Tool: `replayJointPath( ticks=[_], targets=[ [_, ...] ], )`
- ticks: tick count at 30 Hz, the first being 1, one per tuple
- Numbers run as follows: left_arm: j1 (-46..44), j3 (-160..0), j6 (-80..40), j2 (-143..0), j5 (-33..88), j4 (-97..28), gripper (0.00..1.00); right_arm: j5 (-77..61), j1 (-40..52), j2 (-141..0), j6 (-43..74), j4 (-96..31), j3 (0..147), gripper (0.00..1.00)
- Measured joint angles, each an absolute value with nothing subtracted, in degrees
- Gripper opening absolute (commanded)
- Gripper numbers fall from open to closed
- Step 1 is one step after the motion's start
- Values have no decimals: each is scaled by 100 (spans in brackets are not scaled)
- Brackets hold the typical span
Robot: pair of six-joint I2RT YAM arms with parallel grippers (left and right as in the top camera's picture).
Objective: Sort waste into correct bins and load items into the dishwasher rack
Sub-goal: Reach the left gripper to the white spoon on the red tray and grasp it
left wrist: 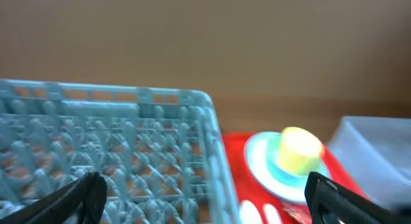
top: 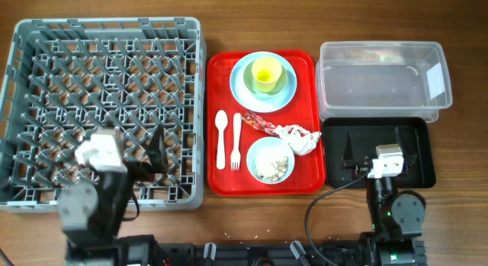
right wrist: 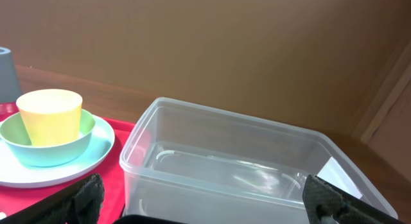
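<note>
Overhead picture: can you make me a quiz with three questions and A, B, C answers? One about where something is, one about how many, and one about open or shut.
1. Where is the yellow cup?
A. in the bowl on the plate
B. in the grey rack
C. in the clear tub

2. How many white utensils lie on the red tray?
A. one
B. two
C. five

3. How is the right gripper?
A. open, holding nothing
B. shut on a napkin
C. shut on a wrapper

Answers:
1 A, the cup sits in the bowl on the plate.
2 B, one spoon and one fork lie side by side.
3 A, its jaws stand wide apart over the black tray.
</note>
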State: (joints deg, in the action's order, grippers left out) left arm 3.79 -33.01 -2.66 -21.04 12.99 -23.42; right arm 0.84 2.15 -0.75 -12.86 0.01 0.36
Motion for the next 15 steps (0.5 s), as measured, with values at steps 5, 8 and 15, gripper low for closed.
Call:
replayJointPath(
  ticks=[5, 8, 15],
  targets=[
    [375, -5592, -316, -4268, 2174, -4023, 100, 84, 215, -89, -1284, 1, 36, 100],
    [375, -6346, -541, -5214, 2711, -4032, 100, 84, 215, -91, -1286, -1, 36, 100],
    [346, -6473, -1675, -6204, 4049, -3874, 50, 84, 215, -91, -1284, -1, 36, 100]
  ],
)
